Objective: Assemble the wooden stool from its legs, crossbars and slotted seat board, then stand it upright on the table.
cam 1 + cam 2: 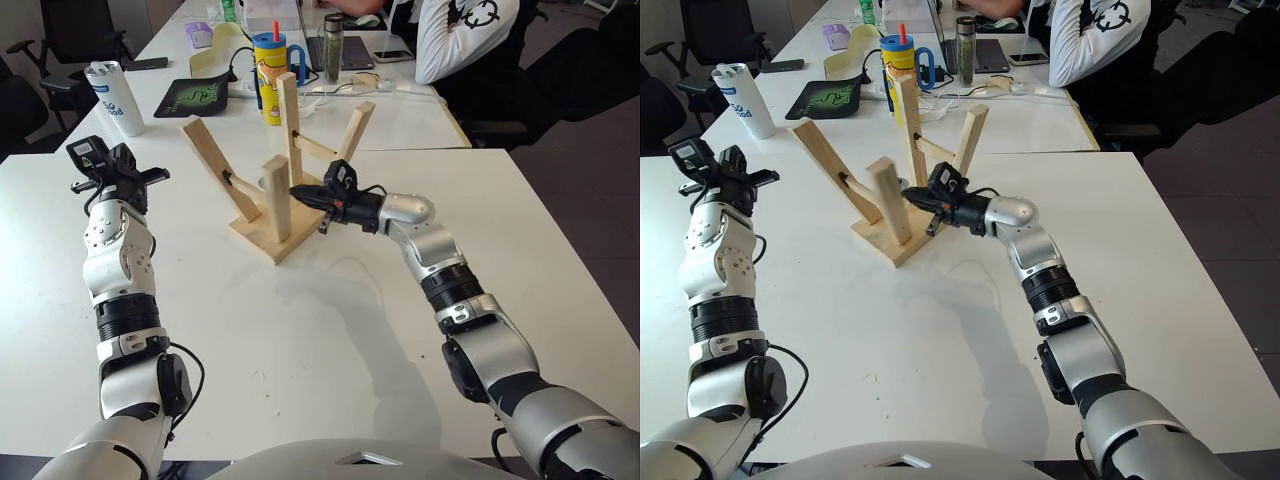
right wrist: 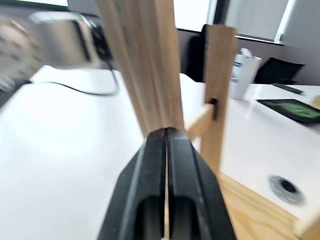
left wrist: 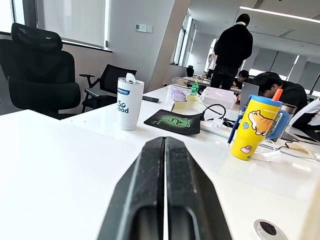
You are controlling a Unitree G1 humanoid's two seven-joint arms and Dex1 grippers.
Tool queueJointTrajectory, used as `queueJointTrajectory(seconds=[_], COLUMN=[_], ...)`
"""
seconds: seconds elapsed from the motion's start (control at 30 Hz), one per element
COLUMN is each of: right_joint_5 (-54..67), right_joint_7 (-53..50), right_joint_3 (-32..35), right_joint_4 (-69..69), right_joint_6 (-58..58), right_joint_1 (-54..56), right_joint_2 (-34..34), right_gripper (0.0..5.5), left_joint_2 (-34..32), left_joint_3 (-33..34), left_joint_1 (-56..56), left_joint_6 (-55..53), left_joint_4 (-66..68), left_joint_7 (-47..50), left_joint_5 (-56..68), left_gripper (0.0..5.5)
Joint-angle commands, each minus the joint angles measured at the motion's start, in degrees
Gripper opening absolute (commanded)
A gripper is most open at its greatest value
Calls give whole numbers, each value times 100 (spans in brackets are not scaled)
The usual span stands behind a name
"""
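Right wrist view shows the right gripper (image 2: 165, 132), jaws pressed together on nothing, its tip against a leg (image 2: 147, 65) of the stool (image 1: 275, 238). The stool sits upside down on the table (image 1: 300, 330), seat board flat and legs up. A hard push here could, I judge, lever that leg from its slot or skid the stool. The left gripper (image 1: 156, 176), jaws also closed and empty, hangs well left of the stool, too far to steady it. A yellow cup (image 1: 268, 70) just behind the stool crowds the flip; a tumbler (image 1: 117, 98) stands farther behind-left.
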State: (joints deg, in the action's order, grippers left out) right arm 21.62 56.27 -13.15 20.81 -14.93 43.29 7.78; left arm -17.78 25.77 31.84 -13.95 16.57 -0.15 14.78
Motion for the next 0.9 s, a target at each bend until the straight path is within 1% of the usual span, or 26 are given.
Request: queueJointTrajectory(seconds=[0.03, 0.07, 0.1, 0.13, 0.17, 0.2, 0.23, 0.3, 0.33, 0.37, 0.43, 0.5, 0.57, 0.67, 0.8, 0.9], right_joint_5=[821, 842, 1223, 1867, 2194, 2045, 1636, 666, 232, -345, -1275, -1741, -1916, -2078, -2272, -2371], right_joint_7=[-1367, -1832, -2249, -2642, -3086, -3472, -3776, -4269, -4378, -4442, -4306, -3822, -3485, -3151, -3110, -2805], right_joint_3=[1572, 1913, 2412, 2960, 3427, 3601, 3548, 3150, 2847, 2381, 1526, 1000, 782, 608, 485, 402], right_joint_4=[83, 251, 216, 129, 207, 408, 818, 1915, 2420, 2904, 3526, 3754, 3765, 3762, 4047, 4140], right_joint_6=[-316, -100, -128, -384, -418, -243, -49, 242, 311, 387, 453, 581, 739, 849, 970, 962], right_joint_1=[1350, 1607, 1940, 2266, 2629, 2857, 2958, 2829, 2664, 2396, 1834, 1233, 805, 503, 552, 556], right_joint_2=[-132, -93, -58, -37, 91, 286, 518, 882, 973, 1028, 1036, 912, 774, 524, 138, -11], right_gripper=[0, 0, 0, 0, 0, 0, 0, 0, 0, 0, 0, 0, 0, 0, 0, 0], left_joint_2=[-143, -154, -160, -153, -143, -130, -118, -124, -138, -178, -285, -381, -479, -555, -542, -505], left_joint_3=[75, 69, 77, 81, 65, 49, 12, -194, -307, -480, -838, -1153, -1463, -1727, -2044, -2206], left_joint_1=[-286, -325, -386, -443, -487, -515, -550, -620, -668, -735, -866, -1077, -1291, -1466, -1522, -1587], left_joint_6=[-97, -91, -103, -108, -103, -112, -148, -336, -475, -660, -1019, -1377, -1696, -1897, -1982, -2084], left_joint_4=[-146, -121, -105, -110, -98, -98, -125, -179, -207, -218, -122, -42, 46, 89, 17, -84], left_joint_7=[7, 4, -4, -3, -4, -15, -51, -248, -358, -478, -648, -871, -1087, -1287, -1679, -1862], left_joint_5=[50, 39, 50, 57, 45, 50, 58, 55, 60, 0, -209, -341, -498, -660, -701, -690], left_gripper=[4, 4, 4, 4, 4, 4, 4, 4, 4, 4, 4, 4, 4, 4, 4, 4])
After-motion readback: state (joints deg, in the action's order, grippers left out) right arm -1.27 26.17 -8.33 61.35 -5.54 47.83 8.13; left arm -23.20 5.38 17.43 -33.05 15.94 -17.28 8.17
